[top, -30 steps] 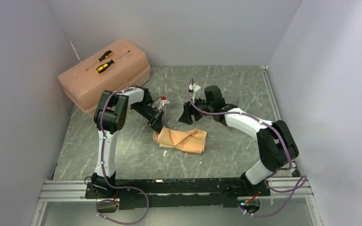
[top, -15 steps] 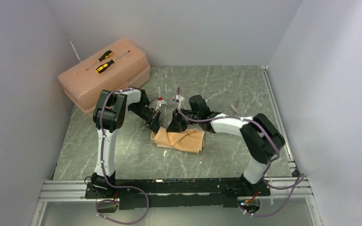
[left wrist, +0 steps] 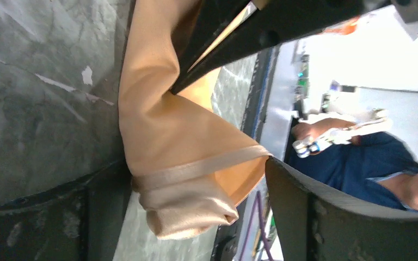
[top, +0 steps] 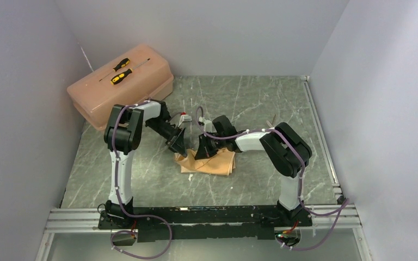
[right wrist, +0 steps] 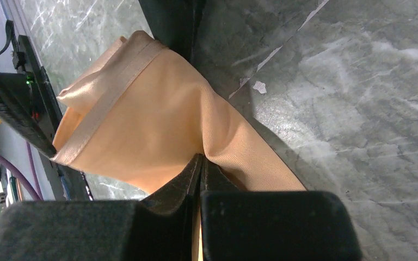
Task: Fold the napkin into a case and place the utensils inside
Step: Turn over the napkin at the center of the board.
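Grey tabletop (top: pixel 250 98): right fingers (right wrist: pixel 272 223) pinch napkin (right wrist: pixel 158 109), left fingers (left wrist: pixel 326 217) spread around it; screwdrivers (top: pixel 121 72) atop closed toolbox (top: pixel 95 95).

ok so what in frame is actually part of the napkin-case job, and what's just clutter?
Job: napkin, pinched by the right gripper; thin metal piece beyond the right arm, probably a utensil.
Lying about: pink toolbox; two screwdrivers on its lid.
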You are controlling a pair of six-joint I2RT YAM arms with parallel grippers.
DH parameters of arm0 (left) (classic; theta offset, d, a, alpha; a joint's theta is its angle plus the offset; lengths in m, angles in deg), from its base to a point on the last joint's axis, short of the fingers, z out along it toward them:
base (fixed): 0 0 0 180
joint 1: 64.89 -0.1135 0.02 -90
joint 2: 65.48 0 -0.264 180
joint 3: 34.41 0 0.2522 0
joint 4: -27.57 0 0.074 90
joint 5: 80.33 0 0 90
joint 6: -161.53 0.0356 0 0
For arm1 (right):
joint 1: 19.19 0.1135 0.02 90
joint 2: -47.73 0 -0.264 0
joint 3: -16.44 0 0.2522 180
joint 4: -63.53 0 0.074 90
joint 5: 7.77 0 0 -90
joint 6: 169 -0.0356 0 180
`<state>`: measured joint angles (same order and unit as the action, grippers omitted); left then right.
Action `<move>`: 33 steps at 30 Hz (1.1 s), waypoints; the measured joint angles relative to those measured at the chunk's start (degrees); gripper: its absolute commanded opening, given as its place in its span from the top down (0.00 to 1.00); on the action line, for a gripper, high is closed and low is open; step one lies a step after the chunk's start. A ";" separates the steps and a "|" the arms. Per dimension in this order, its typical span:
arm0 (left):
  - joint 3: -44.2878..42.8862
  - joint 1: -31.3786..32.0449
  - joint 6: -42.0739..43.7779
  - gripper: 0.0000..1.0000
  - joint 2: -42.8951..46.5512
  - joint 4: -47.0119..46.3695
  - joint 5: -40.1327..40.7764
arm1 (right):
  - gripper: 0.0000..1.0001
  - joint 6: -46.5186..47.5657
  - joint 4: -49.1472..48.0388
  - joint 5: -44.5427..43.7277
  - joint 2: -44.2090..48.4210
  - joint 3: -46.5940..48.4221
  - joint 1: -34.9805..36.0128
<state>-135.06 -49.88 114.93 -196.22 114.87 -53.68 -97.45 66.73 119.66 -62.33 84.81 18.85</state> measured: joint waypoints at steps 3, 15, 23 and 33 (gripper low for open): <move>0.11 -0.24 -0.09 0.04 3.61 -0.22 4.09 | 0.97 0.02 0.09 0.00 -0.26 0.37 0.00; 0.00 -2.54 -1.62 0.04 17.68 -2.84 22.58 | 0.98 0.48 0.61 -0.02 -0.68 1.18 0.04; -0.37 5.53 -6.03 0.04 20.76 -6.91 16.09 | 0.99 0.42 0.50 0.28 -0.68 1.20 0.02; 9.20 9.16 -3.50 0.04 21.03 -11.91 13.53 | 1.00 -2.91 -3.69 3.87 -0.74 -1.27 -2.29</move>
<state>-125.86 -40.72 111.43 -175.19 102.96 -40.15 -100.36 63.03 123.53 -63.07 83.55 16.55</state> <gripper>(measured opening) 0.962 0.014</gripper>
